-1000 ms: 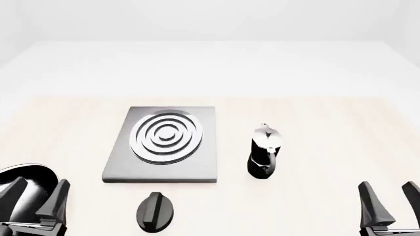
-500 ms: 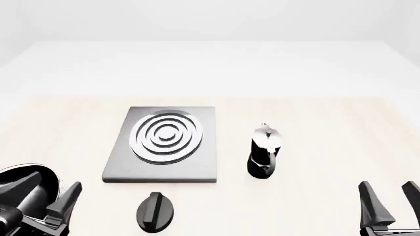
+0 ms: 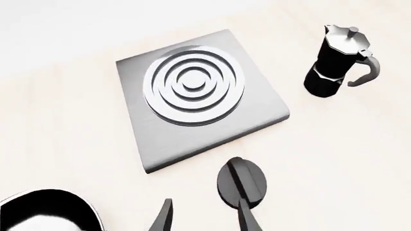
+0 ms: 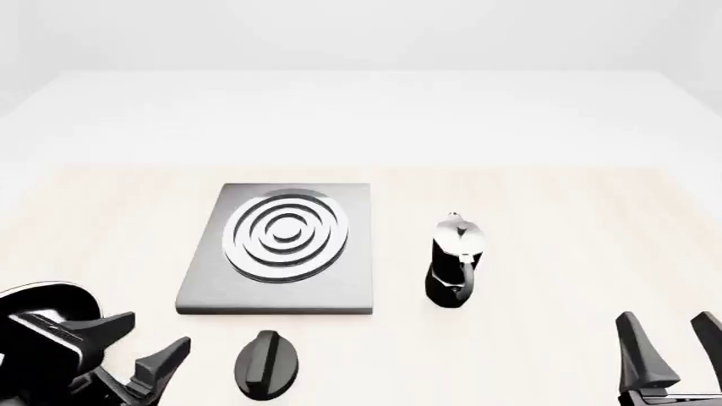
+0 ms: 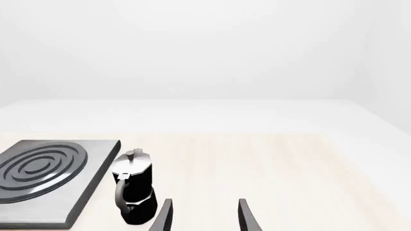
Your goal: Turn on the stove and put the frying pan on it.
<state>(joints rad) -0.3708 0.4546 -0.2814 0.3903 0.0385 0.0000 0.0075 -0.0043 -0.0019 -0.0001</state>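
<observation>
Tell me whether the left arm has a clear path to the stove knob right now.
Probably yes. The open left gripper sits just left of the knob, with only bare table between them; the frying pan lies off to its other side.

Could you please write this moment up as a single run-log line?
left gripper: open, beside knob | right gripper: open, idle | frying pan: on table, left of stove | burner: bare

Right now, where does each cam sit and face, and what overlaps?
Front: fixed above and behind the arms, facing forward-down at the stove; left gripper and right gripper show.
Left wrist: looks down at the knob, stove, frying pan.
Right wrist: low, facing the moka pot.
All share stove and moka pot.
</observation>
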